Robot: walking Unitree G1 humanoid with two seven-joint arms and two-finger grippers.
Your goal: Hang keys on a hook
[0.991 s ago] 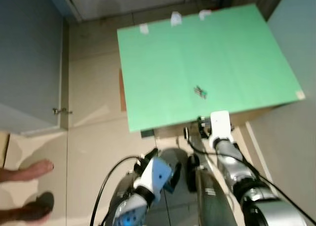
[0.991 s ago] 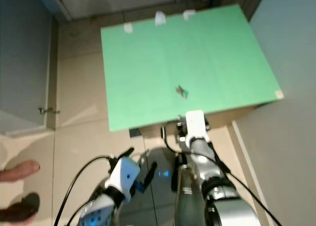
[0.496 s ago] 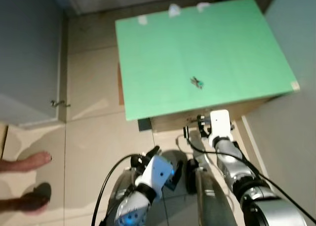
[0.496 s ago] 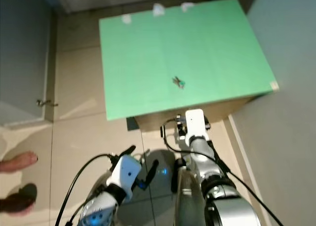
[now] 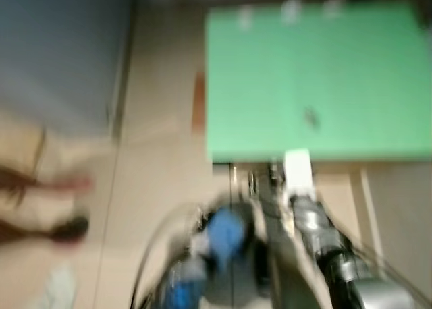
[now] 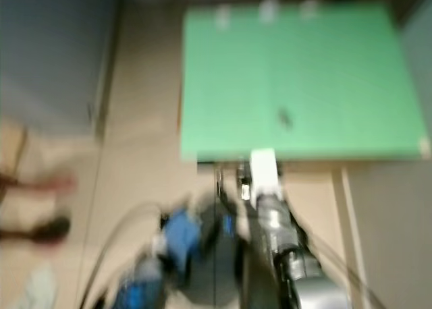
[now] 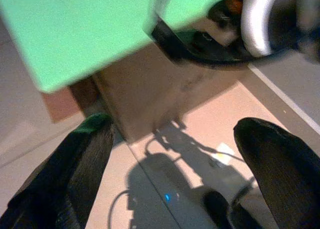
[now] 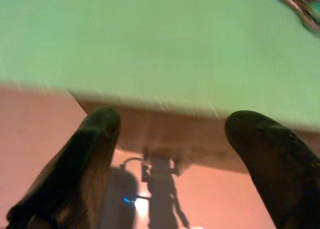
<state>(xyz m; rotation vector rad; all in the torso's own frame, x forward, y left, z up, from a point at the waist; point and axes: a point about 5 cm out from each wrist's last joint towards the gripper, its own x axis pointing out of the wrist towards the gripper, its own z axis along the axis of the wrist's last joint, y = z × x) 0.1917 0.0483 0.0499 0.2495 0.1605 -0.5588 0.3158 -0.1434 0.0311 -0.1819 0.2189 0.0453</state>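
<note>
Keys [image 6: 285, 119] lie on the green worktop [image 6: 337, 73], ahead of the right hand [image 8: 180, 154], its fingers spread and empty; blurred head views could spoil any reach now.

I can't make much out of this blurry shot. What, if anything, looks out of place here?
Only the keys, lying loose on the green tabletop rather than hung. The right hand is open, short of the table edge.
</note>
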